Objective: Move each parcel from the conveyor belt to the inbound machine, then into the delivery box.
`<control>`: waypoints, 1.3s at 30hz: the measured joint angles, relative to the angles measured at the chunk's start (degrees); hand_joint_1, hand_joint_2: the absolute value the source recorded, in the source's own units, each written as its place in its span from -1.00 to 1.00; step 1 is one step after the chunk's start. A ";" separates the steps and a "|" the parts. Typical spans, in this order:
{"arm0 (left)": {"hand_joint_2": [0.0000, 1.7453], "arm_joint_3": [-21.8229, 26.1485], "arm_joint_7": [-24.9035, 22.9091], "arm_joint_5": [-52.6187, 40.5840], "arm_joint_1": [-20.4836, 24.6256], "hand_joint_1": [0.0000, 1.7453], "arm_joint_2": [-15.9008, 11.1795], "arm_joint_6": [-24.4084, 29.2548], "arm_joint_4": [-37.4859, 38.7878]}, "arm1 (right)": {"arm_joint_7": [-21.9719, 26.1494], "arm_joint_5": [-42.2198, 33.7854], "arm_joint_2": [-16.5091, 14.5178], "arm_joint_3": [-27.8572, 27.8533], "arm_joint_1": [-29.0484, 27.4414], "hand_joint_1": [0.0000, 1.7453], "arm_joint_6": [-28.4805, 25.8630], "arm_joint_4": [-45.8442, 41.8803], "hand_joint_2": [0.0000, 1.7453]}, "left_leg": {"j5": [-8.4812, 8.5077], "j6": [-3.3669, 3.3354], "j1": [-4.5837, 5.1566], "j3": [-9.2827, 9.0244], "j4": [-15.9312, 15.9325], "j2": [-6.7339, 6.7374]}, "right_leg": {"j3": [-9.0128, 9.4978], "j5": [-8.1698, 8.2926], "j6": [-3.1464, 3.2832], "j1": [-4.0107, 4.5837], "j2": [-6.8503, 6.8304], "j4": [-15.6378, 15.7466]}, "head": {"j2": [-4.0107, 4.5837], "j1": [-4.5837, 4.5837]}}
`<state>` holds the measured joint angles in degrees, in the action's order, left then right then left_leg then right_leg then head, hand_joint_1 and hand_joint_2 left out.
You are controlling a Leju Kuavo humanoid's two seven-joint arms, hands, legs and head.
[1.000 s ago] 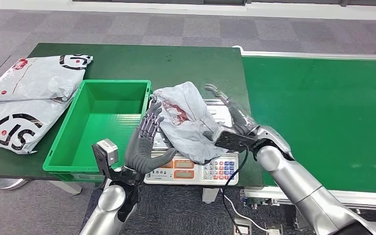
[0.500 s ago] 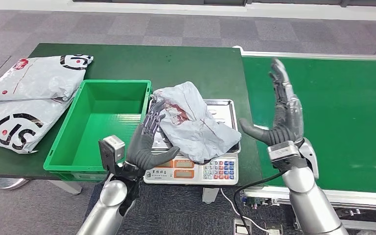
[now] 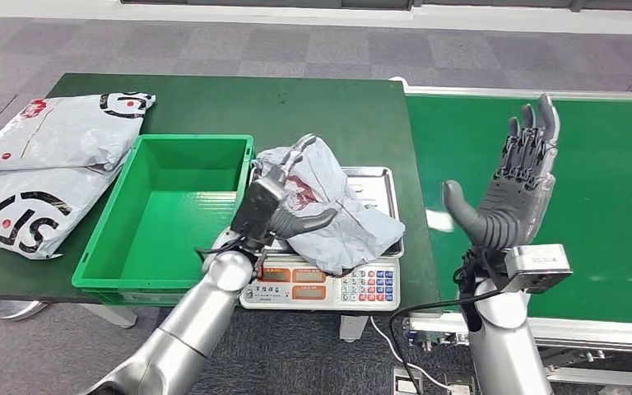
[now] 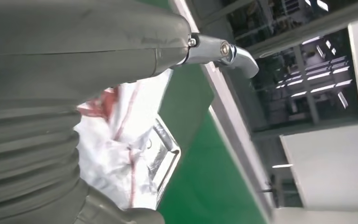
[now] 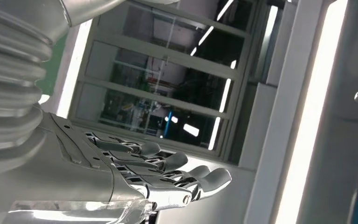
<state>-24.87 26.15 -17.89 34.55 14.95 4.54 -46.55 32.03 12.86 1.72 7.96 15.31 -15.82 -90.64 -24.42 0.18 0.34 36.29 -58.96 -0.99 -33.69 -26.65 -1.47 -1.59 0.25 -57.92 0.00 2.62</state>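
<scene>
Left robot hand (image 3: 284, 216) moves above the crumpled grey parcel (image 3: 333, 216) on the scale (image 3: 329, 284); right robot hand (image 3: 510, 193) raised, fingers spread

The parcel (image 3: 329, 210) is grey with red marks. The scale (image 3: 322, 284) has a silver top, orange screens, and white and blue keys. The box (image 3: 169, 210) is bright green. The table (image 3: 296, 107) is dark green, and the belt (image 3: 592, 181) is green. Two bags (image 3: 45, 169) are white-grey with black and red marks. The hands (image 3: 514, 193) are grey.
</scene>
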 joint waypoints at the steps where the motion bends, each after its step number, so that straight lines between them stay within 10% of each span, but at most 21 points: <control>1: 1.00 -0.63 -0.94 -1.84 1.36 -1.00 0.72 0.39 2.13 | -0.20 -0.09 -0.54 -0.18 -0.06 -1.00 0.29 0.05 1.00 | 0.00 0.00 0.00 0.00 0.00 0.01 | -0.01 0.01 0.00 0.00 0.01 0.00 | 0.00 0.00; 24: 1.00 -16.36 -23.39 -13.78 8.51 -1.00 4.98 -4.07 23.10 | -2.02 4.12 -5.15 -2.89 -3.27 -1.00 0.85 0.39 1.00 | -0.01 0.01 0.00 0.00 0.01 0.02 | -0.02 0.00 0.00 -0.01 0.04 0.00 | 0.00 0.00; 28: 1.00 -16.81 -22.80 -12.90 8.84 1.00 4.98 -3.64 24.15 | -2.08 4.19 -5.17 -3.16 -3.32 -1.00 0.90 0.40 1.00 | -0.01 0.01 0.00 0.00 0.01 0.03 | -0.02 0.00 0.00 0.00 0.04 0.00 | 0.00 0.00; 39: 1.00 -14.60 -14.93 -9.19 8.81 1.00 4.96 -2.48 24.48 | -2.32 4.72 -5.28 -3.31 -3.31 -1.00 0.93 0.43 1.00 | -0.01 0.02 0.00 0.00 0.01 0.00 | -0.01 0.00 0.00 0.00 0.03 0.00 | 0.00 0.00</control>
<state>-39.47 11.22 -27.08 43.36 19.91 2.06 -22.07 29.70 17.58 -3.56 4.64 11.99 -14.89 -90.20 -24.44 0.19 0.34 36.29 -58.94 -0.98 -33.71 -26.65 -1.48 -1.59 0.28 -57.93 0.00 2.62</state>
